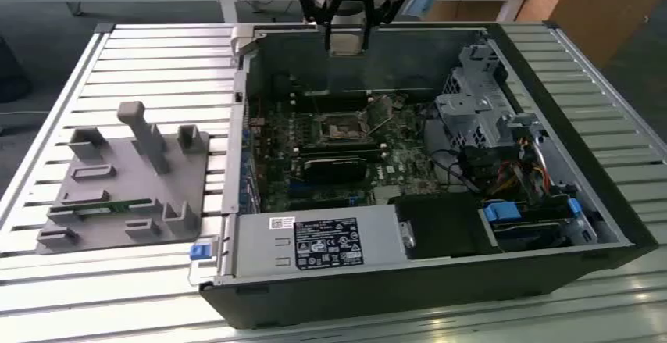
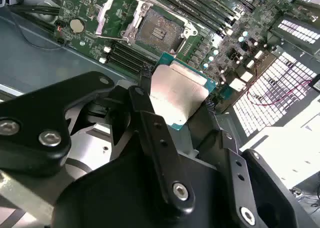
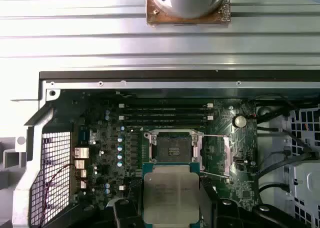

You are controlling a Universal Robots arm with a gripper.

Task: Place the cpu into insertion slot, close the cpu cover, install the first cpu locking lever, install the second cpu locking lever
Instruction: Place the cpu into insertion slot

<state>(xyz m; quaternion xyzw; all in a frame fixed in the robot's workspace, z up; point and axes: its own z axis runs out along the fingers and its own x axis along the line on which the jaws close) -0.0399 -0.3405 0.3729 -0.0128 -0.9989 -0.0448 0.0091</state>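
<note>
Above the open socket (image 3: 173,149), well apart from it, we see the pincer (image 3: 170,200) pinching the chip (image 3: 171,188) by its edges; the cover (image 2: 102,19) stands flipped open beside the socket.

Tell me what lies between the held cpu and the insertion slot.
Nothing: in the first wrist view the stretch from cpu to insertion slot is bare.
</note>
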